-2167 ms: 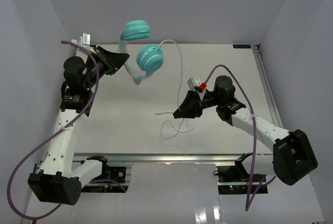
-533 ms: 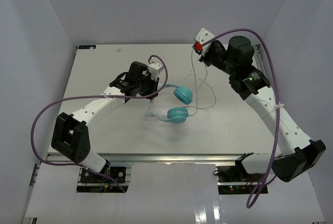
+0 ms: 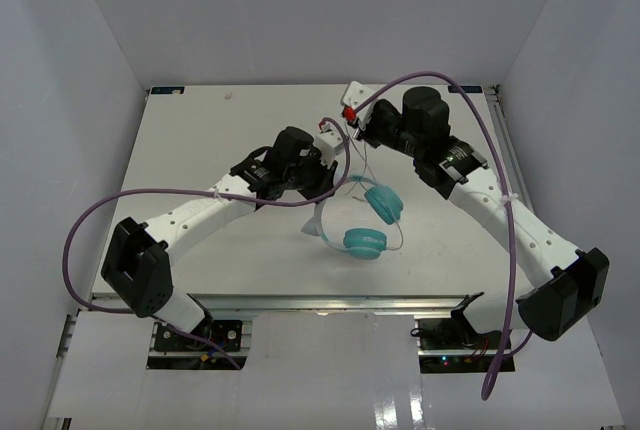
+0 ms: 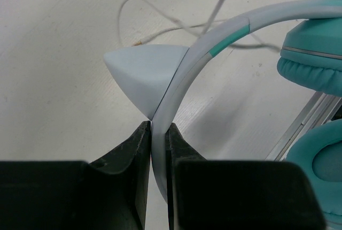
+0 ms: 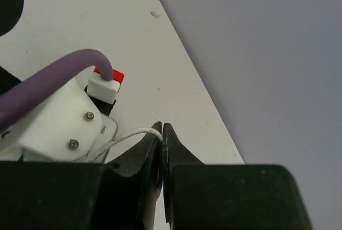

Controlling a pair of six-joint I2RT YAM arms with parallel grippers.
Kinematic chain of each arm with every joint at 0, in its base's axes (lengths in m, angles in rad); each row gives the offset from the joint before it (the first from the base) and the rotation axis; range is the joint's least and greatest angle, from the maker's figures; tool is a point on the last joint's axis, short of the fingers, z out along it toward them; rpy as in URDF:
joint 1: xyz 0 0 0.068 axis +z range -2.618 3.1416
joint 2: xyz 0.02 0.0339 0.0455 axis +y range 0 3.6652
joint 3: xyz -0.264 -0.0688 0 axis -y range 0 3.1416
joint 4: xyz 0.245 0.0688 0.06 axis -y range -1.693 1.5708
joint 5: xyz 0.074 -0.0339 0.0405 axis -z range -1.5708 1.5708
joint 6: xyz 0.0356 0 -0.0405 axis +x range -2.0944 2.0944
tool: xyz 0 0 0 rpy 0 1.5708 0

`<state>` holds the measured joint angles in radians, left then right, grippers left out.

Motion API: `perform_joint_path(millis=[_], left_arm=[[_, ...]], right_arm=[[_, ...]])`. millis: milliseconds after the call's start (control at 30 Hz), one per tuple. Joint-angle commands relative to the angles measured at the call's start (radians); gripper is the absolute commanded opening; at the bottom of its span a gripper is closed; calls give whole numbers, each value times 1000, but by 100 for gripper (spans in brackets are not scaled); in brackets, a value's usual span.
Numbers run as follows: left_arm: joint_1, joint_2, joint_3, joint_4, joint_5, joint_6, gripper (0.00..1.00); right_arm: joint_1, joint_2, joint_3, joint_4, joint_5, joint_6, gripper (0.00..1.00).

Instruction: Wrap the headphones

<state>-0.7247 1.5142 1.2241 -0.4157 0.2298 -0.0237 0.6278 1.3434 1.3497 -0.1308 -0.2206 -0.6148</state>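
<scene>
The left gripper (image 4: 158, 133) clamps the headband (image 4: 224, 32) of the headphones (image 3: 362, 241), the right gripper (image 5: 161, 132) just beyond them pinches the cord (image 5: 131, 133), which I'd say next needs winding round

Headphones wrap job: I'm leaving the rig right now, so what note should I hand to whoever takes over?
Left gripper: shut on the headband, holding the headphones over the middle of the table. The ear cups hang low; whether they touch the table is unclear.
Right gripper: shut on the cord, toward the far side of the table, beyond the cups.
Done: both are gripped. Cord strands loop near the cups, but the number of turns is unclear.
Left: probably wind the slack cord around the headphones, then set them down.
</scene>
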Motion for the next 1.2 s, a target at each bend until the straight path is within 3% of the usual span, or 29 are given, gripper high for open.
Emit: perform_joint_path(millis=[0, 400, 800, 1167], left_arm=[[-28, -93, -4, 117, 37, -63, 0], [-99, -138, -22, 200, 28, -115, 0], [-165, -82, -27, 262, 43, -112, 0], [-167, -183, -127, 300, 63, -98, 0]], right_arm=[[10, -4, -40, 103, 109, 15, 8], [13, 47, -56, 155, 214, 101, 8], [15, 116, 18, 58, 62, 134, 8], [13, 113, 11, 62, -12, 94, 8]])
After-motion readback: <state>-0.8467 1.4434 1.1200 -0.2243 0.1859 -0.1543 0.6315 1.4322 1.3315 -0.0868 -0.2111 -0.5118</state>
